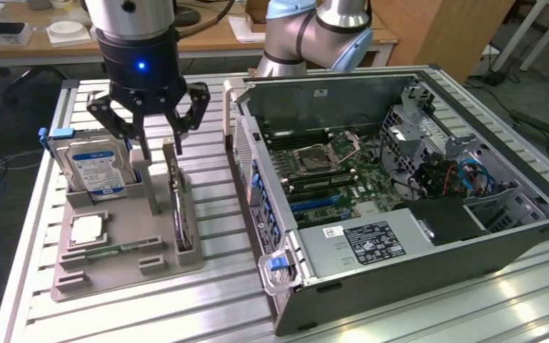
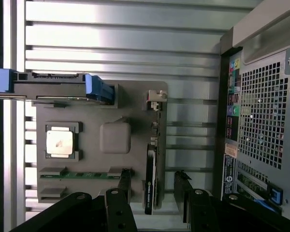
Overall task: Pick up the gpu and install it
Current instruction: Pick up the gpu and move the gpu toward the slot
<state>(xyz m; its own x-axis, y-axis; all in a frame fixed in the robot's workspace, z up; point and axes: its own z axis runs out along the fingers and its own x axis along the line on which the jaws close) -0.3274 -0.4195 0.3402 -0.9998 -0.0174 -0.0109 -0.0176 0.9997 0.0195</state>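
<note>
The gpu stands on its long edge in a slot along the side of the grey tray that faces the computer case. From my exterior view its long axis runs from far to near, parallel to the case wall, with the pale metal bracket at the far end, level with the hard drive. Its dark face is side-on to me and I can read no marking on it. The gripper hangs right over the card with its jaws spread wide and nothing in them. In my wrist view one finger stands on each side of the card with a gap on both sides, so I see no contact. A blue light glows on the gripper body. The hard drive stands upright in its own slot with a blue-and-white label, but the print is too small for me to read. The processor chip lies flat in its recess and the memory stick stands on its long edge in its holders beside the card. The card's top edge is free, and a strip of bare slatted table separates the tray from the case. The case lies open side up, with a white-and-black label on its power supply that I cannot read either.
</note>
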